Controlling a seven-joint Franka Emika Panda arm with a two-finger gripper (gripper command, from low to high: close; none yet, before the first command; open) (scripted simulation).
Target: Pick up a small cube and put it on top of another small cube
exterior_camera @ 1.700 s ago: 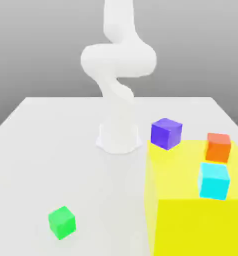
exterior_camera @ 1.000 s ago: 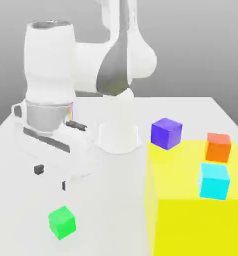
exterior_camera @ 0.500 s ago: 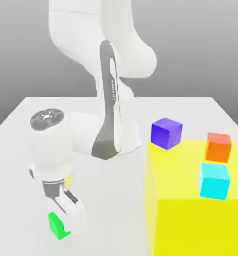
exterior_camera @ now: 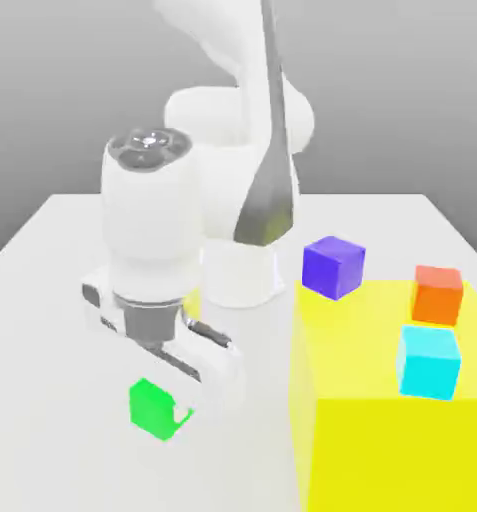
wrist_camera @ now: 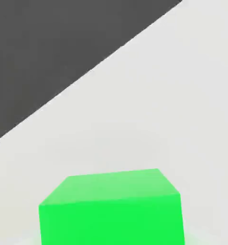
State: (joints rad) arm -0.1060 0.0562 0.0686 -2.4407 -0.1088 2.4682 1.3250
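Note:
The small bright green cube (exterior_camera: 152, 407) sits between the fingers of my gripper (exterior_camera: 170, 404), which is shut on it, at the exterior view's lower left over the white table (exterior_camera: 52, 260). In the hand view the green cube (wrist_camera: 111, 208) is close up, with the table surface and its edge beyond it. Three other small cubes lie toward the exterior view's right. A purple cube (exterior_camera: 333, 266) is at the far corner of the yellow block, and an orange cube (exterior_camera: 438, 294) and a cyan cube (exterior_camera: 428, 361) rest on top of it.
A large yellow block (exterior_camera: 382, 445) occupies the exterior view's lower right and stands higher than the table. The arm's white base (exterior_camera: 240, 275) stands mid-table behind my hand. Bare table stretches across the exterior view's left.
The hand came down over the green cube and shut on it. Since half a second ago the hand and cube have moved up and toward the exterior view's right.

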